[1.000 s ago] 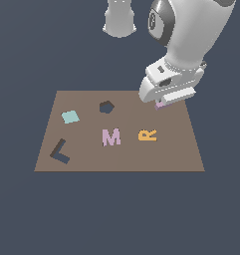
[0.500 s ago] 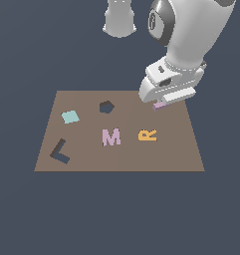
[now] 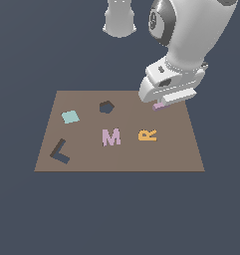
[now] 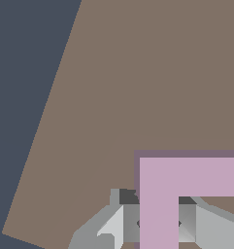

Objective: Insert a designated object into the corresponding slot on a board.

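Exterior view, read from its left: shows the slot [image 3: 59,151] at about 8 o'clock on the board [image 3: 181,149], dark and unfilled. Then shows the square [image 3: 70,117] at 10, the hole [image 3: 106,106] at 12, and the M [image 3: 111,137] and R [image 3: 148,134] near the middle. Last, at about 2 o'clock, shows the claw [image 3: 161,103] low over the board with only a lilac sliver of the L [image 3: 159,105] peeping from beneath. Puts the L well apart from the slot, with nearly the whole board between.

Risks, as judged:
- Gripped by one leg only, so could pivot on the way toward 8 o'clock and arrive skewed.
- Probably needs turning to match the slot's angle. Would ride on the rim instead of dropping in if under-rotated.
- Could scrape the M if carried too low across the middle.
- Might slip free if held shallowly; cannot tell the depth of hold.

Wrist view supplies what the other hides. Shows fingers [image 4: 121,223] pressed against both sides of one leg of the L [image 4: 159,204], pinching it, with bare board [image 4: 138,73] behind. Shows a darker band along the L's edge, perhaps a shadow from slight lift, though cannot tell. Shows nothing of the slot or letters. Exterior view alone gives route and target, yet buries the hold under the arm [image 3: 191,45].
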### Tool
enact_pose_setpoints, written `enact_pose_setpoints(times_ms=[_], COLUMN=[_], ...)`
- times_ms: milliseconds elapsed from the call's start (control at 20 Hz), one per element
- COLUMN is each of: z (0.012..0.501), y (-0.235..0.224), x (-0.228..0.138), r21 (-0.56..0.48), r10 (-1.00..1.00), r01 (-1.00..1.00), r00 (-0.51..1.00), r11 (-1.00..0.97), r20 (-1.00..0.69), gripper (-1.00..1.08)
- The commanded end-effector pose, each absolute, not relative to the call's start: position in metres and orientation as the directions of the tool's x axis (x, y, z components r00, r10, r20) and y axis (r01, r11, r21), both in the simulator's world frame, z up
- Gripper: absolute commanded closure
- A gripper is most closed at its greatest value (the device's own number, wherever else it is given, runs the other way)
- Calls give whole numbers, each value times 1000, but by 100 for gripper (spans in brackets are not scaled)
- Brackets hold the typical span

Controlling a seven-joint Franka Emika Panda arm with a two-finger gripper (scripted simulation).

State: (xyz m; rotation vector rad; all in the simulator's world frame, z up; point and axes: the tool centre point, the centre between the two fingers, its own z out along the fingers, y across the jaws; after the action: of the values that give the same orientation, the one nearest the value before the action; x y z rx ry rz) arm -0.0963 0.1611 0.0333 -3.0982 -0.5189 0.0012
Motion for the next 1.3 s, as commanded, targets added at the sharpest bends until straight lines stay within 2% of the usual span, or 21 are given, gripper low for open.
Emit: enact_pose_setpoints(times_ms=[0,550,950,1250], z=[34,34,36,37], y=[162,163,149,120], x=[-92,-43,17,68], r21=[0,-1,-1,-2], r10=[305,83,-201,-455], r01=[305,83,-201,-455], r00=[952,997,980,890], r11=[-952,-997,-980,-890], r20=[0,0,0,0], gripper=[108,108,108,108])
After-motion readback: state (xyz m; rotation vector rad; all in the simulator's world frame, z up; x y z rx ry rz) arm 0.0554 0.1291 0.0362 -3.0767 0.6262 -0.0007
